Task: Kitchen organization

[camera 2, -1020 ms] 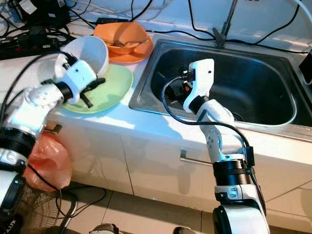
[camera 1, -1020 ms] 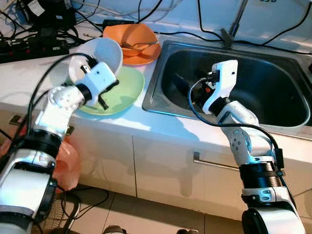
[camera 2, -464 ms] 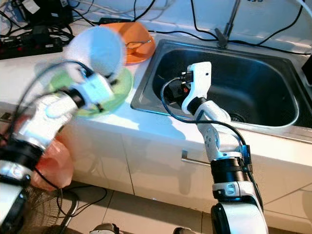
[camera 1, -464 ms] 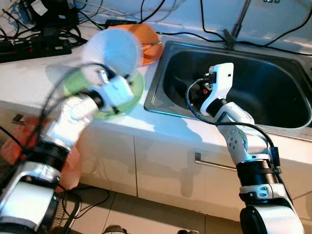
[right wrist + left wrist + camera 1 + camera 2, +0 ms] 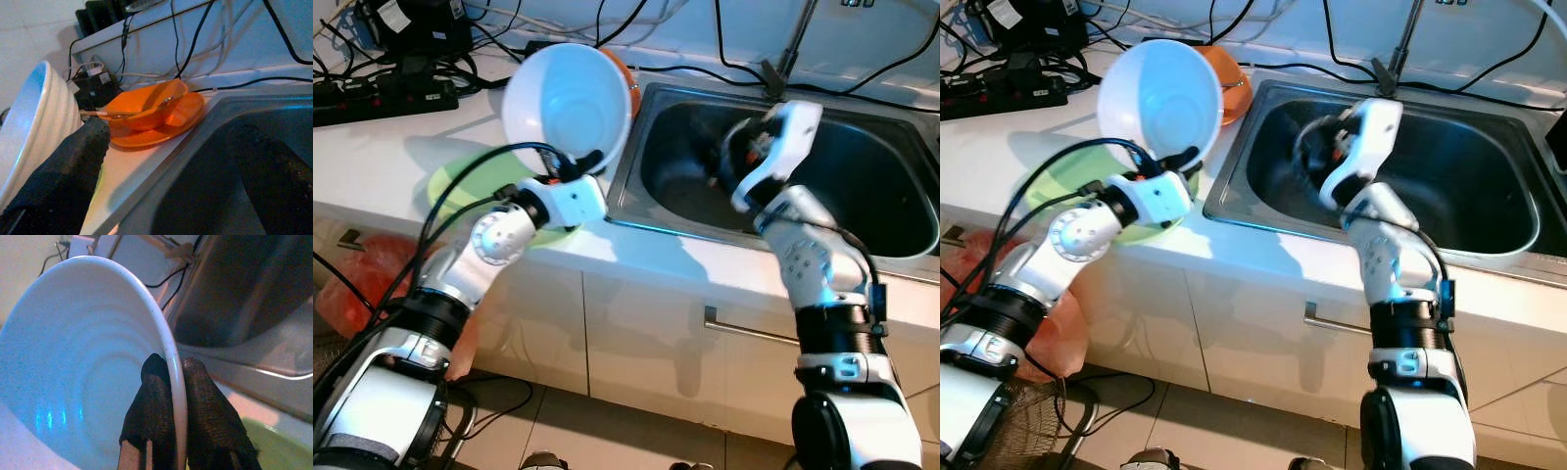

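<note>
Plainly the grip is thin: the left gripper [image 5: 168,382] pinches only the rim of the big white ceramic bowl [image 5: 566,103], one finger inside, one outside. Tilted on edge as the bowl is, its weight could twist it out of the pads, or it could knock the steel sink's rim [image 5: 628,137]. It stands above that gripper, over the counter beside the sink, with the pale green plate [image 5: 450,181] just below and the orange bowl holding a spoon [image 5: 146,105] beyond. The right gripper [image 5: 171,161] hovers over the sink basin, fingers spread wide and holding nothing, the white bowl beside it.
</note>
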Available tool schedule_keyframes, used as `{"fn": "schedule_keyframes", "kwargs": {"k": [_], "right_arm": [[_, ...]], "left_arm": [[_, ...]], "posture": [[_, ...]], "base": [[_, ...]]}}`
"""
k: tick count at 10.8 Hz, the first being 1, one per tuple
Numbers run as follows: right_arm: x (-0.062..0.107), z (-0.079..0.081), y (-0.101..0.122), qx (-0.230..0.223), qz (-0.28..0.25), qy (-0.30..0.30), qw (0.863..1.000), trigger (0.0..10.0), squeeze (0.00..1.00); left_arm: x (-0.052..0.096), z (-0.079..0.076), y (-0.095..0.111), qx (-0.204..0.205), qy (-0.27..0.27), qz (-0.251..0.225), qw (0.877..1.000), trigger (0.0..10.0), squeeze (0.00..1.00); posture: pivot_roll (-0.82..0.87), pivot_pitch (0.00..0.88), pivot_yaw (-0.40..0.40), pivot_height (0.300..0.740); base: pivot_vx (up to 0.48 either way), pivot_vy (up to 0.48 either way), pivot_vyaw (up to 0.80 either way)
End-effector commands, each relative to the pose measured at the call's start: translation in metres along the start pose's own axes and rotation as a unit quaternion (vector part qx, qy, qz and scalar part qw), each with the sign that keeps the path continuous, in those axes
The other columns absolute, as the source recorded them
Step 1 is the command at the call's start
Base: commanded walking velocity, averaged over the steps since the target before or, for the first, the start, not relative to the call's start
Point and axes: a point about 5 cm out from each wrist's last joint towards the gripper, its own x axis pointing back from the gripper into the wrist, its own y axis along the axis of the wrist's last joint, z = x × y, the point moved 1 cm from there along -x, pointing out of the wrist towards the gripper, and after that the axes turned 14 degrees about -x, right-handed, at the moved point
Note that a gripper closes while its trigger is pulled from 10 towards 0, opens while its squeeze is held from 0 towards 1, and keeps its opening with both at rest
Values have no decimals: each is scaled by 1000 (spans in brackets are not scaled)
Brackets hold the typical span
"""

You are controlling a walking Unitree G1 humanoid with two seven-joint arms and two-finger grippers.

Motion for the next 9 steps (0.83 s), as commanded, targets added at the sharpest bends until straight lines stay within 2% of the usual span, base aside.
{"fn": "schedule_keyframes", "kwargs": {"k": [1,3,5,9], "right_arm": [[-2,4,5,-9,-7,5,1000,10000,0],[-3,17,12,-39,-19,35,998,10000,0],[-1,25,12,-41,-13,59,997,10000,0],[2,24,9,-36,-7,54,998,10000,0]], "left_arm": [[-3,-12,5,-8,-25,-11,1000,0,0],[-13,-19,16,-18,-43,-31,998,0,0],[-21,-19,26,-29,-46,-51,997,0,0],[-20,-20,22,-25,-42,-46,998,0,0]], "posture": [[110,63,-25,740],[106,67,-22,740],[102,67,-20,740],[104,72,-19,740]], "base": [[0,0,0],[0,0,0],[0,0,0],[0,0,0]]}}
